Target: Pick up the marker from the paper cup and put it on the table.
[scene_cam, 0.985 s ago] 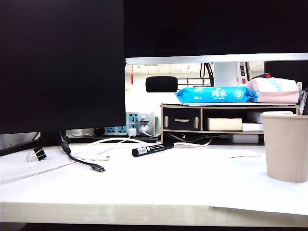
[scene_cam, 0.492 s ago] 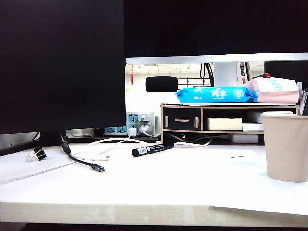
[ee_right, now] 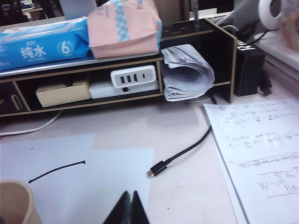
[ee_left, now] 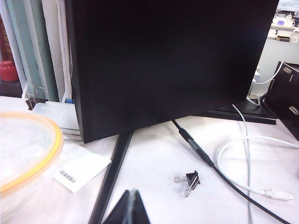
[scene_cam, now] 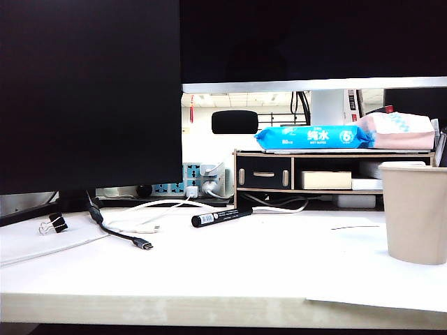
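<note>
Thick black marker [scene_cam: 221,216] lies on the white surface [scene_cam: 265,265], beige paper cup [scene_cam: 415,213] well apart; my left fingers [ee_left: 127,210] and right fingers [ee_right: 127,209] are pressed together, empty.

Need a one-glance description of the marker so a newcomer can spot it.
Start at the wooden shelf riser with black drawer at the back of the white table. Just in front of it lies the thick black marker, flat, outside the beige paper cup. Unlike the thin cables nearby, it carries a small white label.
</note>
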`<state>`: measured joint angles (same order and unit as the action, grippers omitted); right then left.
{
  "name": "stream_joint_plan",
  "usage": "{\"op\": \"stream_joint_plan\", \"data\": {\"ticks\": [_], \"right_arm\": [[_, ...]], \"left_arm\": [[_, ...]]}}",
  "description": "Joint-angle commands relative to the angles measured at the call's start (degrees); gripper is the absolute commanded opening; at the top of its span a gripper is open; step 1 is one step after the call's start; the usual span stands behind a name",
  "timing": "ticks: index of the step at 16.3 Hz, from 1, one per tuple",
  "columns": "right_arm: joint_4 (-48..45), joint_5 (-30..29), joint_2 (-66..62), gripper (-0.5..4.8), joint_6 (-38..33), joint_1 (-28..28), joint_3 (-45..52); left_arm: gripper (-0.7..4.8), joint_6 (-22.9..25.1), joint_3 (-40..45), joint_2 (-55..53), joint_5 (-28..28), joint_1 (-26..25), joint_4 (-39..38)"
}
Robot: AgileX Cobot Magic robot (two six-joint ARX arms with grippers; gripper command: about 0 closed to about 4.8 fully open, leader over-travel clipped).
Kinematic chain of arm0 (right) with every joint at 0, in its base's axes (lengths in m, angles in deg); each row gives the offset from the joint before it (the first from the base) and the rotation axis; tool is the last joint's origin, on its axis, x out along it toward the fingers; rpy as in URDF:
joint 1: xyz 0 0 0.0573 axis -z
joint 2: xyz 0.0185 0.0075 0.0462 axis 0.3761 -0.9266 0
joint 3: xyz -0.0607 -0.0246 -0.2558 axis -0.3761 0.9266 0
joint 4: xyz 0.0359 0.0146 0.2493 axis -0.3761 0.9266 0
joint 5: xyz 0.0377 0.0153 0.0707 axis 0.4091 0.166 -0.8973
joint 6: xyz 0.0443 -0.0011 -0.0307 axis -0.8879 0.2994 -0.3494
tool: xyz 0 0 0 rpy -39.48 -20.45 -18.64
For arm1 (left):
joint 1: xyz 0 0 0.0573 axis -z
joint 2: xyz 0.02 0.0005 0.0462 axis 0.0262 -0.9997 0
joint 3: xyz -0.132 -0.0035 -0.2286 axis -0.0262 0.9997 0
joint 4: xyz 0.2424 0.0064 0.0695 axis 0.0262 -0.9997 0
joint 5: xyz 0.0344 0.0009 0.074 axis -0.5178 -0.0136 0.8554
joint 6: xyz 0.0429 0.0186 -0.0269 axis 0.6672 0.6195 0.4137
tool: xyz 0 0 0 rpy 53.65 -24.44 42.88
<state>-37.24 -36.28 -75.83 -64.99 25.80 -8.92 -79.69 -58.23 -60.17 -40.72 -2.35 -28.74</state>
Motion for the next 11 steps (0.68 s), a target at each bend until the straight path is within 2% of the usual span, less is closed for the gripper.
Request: {"op": "stream_joint_plan", "data": {"ticks": [1, 5, 8, 11], "right_arm": [[-0.8, -0.1, 0.0, 0.05, -0.9, 0.0, 0.0], [-0.8, 0.0, 0.0, 0.05, -3.4, -1.0, 0.2], [-0.7, 0.2, 0.0, 0.05, -0.5, -3.8, 0.2], [-0.7, 0.2, 0.0, 0.05, 1.0, -4.3, 0.2]], "left_arm": [[-0.05, 0.0, -0.1, 0.0, -0.2, 0.0, 0.7], [-0.05, 0.0, -0.1, 0.0, -0.2, 0.0, 0.7], [-0.05, 0.0, -0.1, 0.0, -0.2, 0.0, 0.7], [-0.05, 0.0, -0.1, 0.0, -0.2, 0.0, 0.7]]}}
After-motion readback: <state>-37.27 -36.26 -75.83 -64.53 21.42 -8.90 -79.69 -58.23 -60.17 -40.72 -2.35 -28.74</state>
